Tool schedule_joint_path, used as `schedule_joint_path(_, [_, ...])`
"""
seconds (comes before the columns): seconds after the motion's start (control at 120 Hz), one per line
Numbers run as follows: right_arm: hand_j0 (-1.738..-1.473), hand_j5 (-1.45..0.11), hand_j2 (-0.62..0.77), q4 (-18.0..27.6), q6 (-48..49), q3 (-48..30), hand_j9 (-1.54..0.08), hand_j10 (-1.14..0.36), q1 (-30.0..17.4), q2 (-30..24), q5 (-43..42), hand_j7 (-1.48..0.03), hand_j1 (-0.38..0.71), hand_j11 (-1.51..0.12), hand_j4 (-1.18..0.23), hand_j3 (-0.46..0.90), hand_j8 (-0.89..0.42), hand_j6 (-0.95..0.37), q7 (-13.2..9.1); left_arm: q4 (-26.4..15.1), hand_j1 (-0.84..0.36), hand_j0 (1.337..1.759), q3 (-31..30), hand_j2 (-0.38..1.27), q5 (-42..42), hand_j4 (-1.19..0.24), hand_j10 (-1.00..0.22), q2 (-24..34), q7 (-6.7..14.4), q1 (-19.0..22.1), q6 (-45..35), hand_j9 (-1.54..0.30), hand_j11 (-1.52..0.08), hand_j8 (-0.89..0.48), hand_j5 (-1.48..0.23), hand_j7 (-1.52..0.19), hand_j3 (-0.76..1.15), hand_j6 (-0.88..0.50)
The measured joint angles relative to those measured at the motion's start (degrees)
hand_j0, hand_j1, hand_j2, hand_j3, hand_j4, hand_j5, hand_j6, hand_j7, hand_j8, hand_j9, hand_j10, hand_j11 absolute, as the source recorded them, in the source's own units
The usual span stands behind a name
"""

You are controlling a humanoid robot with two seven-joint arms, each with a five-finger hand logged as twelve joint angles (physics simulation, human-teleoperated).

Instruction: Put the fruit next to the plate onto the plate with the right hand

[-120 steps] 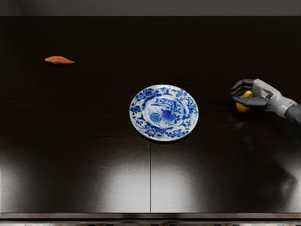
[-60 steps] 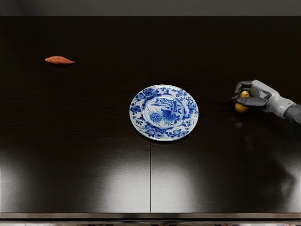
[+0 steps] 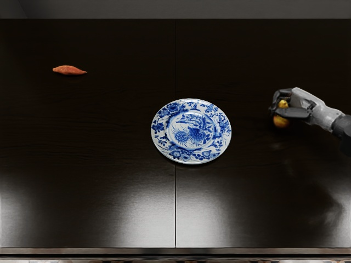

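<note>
Yellow fruit (image 3: 282,121) gripped: right hand (image 3: 289,107) fingers (image 3: 281,95) curled around it.

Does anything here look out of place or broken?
Nothing is broken or spilled. The only oddity is the orange item lying alone at the far left, well away from the plate. The right hand grips a yellow fruit to the right of the plate.
</note>
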State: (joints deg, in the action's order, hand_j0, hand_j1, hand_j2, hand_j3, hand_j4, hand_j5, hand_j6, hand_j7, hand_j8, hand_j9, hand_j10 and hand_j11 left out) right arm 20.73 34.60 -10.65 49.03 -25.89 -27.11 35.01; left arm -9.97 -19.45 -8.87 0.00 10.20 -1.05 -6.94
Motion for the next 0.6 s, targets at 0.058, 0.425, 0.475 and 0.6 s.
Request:
schedule_joint_path(0.058, [-1.649,-1.14,-0.08,0.1,0.3,-0.2,-1.15,-0.69,0.5,0.0,0.1,-1.13,0.47,-1.17,-0.86,0.00,-0.85,-0.88,0.0,0.0,0.35,1.658,0.0,0.00,0.0,0.00,0.00,0.0,0.0,0.0,0.0,0.00,0.00,0.00,0.00,0.00,0.00,0.00])
schedule_joint_path(0.425, [-1.651,-1.13,-0.07,0.6,0.2,0.4,-1.15,-0.78,3.5,2.0,4.3,-1.13,0.54,-1.16,-0.87,0.00,-0.82,-0.86,0.0,0.0,0.35,1.658,0.0,0.00,0.0,0.00,0.00,0.0,0.0,0.0,0.0,0.00,0.00,0.00,0.00,0.00,0.00,0.00])
schedule_joint_path(0.475, [-1.649,-1.13,-0.08,0.7,0.2,0.5,-1.15,-0.81,3.9,3.0,4.6,-1.13,0.55,-1.16,-0.87,0.00,-0.83,-0.86,0.0,0.0,0.35,1.658,0.0,0.00,0.0,0.00,0.00,0.0,0.0,0.0,0.0,0.00,0.00,0.00,0.00,0.00,0.00,0.00])
schedule_joint_path(0.6, [-1.640,-1.14,-0.11,0.8,0.2,0.6,-1.16,-0.81,4.9,6.2,5.0,-1.13,0.55,-1.19,-0.87,0.00,-0.84,-0.86,0.0,0.0,0.35,1.658,0.0,0.00,0.0,0.00,0.00,0.0,0.0,0.0,0.0,0.00,0.00,0.00,0.00,0.00,0.00,0.00])
